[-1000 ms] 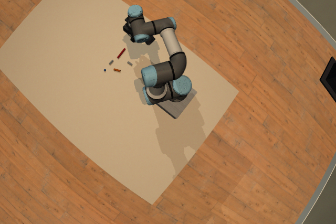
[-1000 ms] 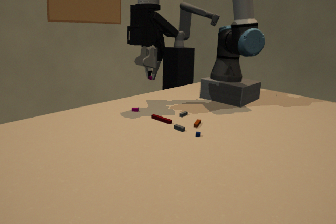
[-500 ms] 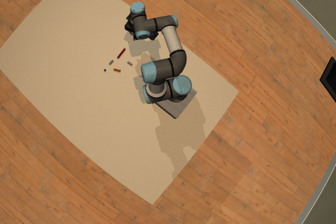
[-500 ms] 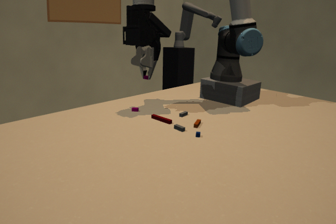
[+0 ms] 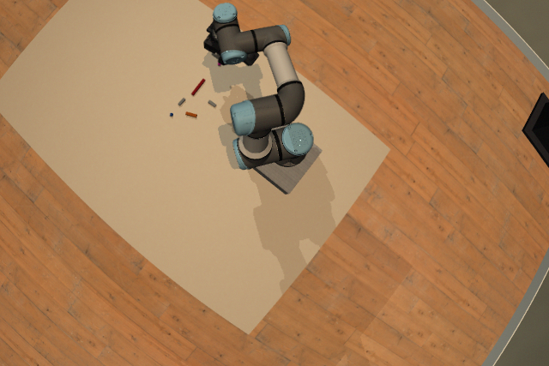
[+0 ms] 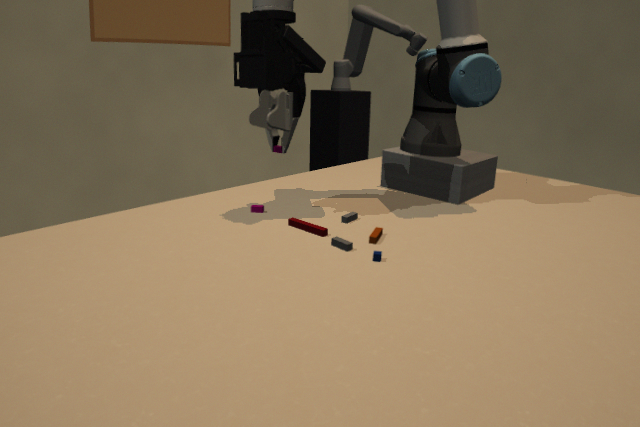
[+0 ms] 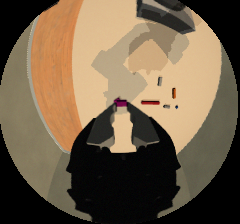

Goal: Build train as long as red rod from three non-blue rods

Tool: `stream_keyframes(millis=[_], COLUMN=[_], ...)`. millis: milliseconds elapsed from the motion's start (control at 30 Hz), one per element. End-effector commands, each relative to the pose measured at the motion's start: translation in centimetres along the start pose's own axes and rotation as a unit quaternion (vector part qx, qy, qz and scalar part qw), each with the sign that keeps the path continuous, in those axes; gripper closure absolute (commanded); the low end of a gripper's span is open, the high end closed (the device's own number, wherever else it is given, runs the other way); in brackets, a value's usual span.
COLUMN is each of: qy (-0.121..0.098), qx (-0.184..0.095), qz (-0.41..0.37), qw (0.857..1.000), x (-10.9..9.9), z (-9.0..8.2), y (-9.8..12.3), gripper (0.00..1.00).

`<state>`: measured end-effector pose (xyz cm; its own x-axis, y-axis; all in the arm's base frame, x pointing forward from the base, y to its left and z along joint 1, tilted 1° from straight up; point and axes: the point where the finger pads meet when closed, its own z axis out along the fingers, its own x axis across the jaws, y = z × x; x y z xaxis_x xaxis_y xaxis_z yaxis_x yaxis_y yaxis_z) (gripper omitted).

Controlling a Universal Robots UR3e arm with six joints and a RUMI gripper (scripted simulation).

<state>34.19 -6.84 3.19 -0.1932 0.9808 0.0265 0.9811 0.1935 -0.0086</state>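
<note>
My gripper (image 6: 278, 145) hangs high above the mat, shut on a small magenta rod (image 6: 278, 149), which shows between the fingertips in the wrist view (image 7: 120, 102). A second magenta rod (image 6: 256, 208) lies flat on the mat below it, in the arm's shadow. The red rod (image 6: 307, 226) lies just right of that one, also seen from above (image 5: 198, 87). Two grey rods (image 6: 349, 216) (image 6: 341, 243), an orange rod (image 6: 375, 234) and a tiny blue rod (image 6: 377, 255) lie scattered and apart from each other beyond the red rod.
The arm's grey base block (image 6: 439, 174) stands at the back right of the mat. A black box (image 6: 339, 127) stands behind the table edge. The mat ends in wooden floor on all sides (image 5: 399, 242).
</note>
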Motion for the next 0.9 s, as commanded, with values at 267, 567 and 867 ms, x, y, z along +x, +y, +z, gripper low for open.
stream_keyframes(millis=[267, 567, 867], qy=[-0.001, -0.001, -0.001], qx=[-0.001, -0.001, -0.001], qz=[0.0, 0.0, 0.0], qw=[1.0, 1.0, 1.0], x=[-0.1, -0.1, -0.1], z=[3.9, 6.9, 8.4], y=[0.1, 0.1, 0.1], gripper=[1.0, 1.0, 1.0])
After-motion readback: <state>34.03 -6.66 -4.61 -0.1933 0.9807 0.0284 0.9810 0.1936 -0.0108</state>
